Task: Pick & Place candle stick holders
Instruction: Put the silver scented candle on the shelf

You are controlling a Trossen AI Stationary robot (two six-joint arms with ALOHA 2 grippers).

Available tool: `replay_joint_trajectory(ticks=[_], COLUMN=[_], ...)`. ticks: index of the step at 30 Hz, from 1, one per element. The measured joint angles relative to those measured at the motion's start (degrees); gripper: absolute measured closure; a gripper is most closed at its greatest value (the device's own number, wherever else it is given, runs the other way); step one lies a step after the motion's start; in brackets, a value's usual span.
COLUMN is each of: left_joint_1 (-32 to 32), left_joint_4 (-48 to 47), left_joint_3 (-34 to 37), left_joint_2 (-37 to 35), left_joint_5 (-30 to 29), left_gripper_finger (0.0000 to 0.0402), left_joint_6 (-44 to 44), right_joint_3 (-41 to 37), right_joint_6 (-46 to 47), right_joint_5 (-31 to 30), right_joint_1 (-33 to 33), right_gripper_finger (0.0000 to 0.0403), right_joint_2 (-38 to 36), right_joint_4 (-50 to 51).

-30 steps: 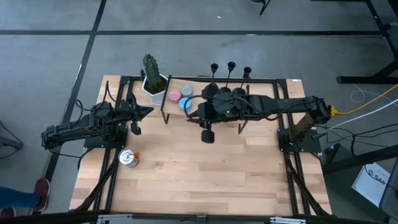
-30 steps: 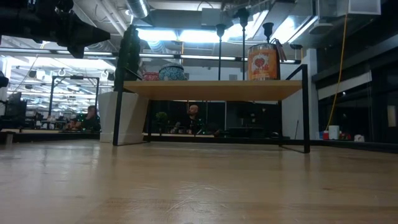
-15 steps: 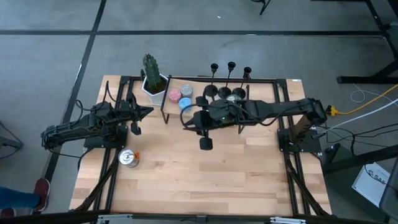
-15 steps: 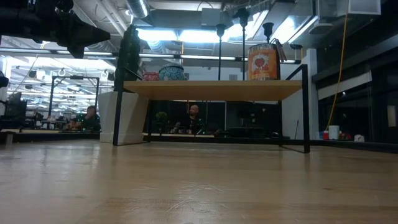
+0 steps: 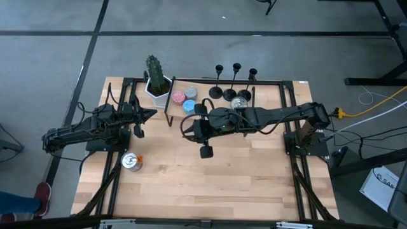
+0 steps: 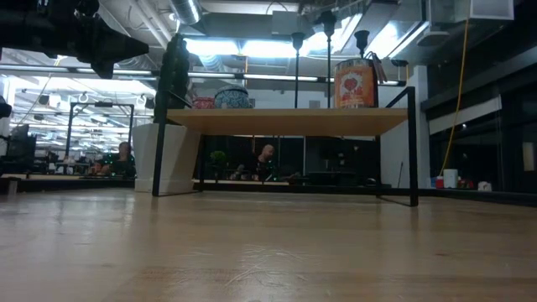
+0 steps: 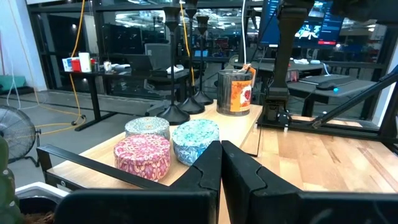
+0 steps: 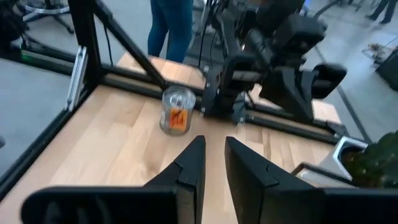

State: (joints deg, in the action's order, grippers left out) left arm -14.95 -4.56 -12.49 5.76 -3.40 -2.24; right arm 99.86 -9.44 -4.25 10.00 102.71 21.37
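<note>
The light wooden worktop [image 5: 222, 184] lies bare across its near half, apart from one metal can with an orange label [image 5: 131, 161] near the left side. At the far edge a low wooden shelf on a black frame [image 6: 289, 120] is crowded: three slim black candle stick holders [image 5: 235, 81], a second metal can [image 5: 240, 102], three small round pink, grey and blue tins [image 5: 186, 99], with a white-potted green cactus [image 5: 156, 79] just beside its left end. The right arm stretches across in front of this shelf, its tool [image 5: 205, 151] over the worktop's middle with a narrow gap between its fingers. The left tool [image 5: 145, 114] hangs by the shelf's left end, fingers closed together.
</note>
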Motion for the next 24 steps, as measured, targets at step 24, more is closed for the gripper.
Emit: replay_joint_trajectory(ticks=[24], left_joint_1=[0.01], left_joint_4=[-0.01], left_joint_3=[-0.01], left_joint_2=[0.00], left_joint_5=[0.01], left_gripper_finger=[0.0396], left_joint_6=[0.00], right_joint_3=[0.01], right_joint_6=[0.43], right_joint_5=[0.44], right_joint_1=[-0.04], right_gripper_finger=[0.0338], right_joint_2=[1.93], right_joint_4=[-5.49])
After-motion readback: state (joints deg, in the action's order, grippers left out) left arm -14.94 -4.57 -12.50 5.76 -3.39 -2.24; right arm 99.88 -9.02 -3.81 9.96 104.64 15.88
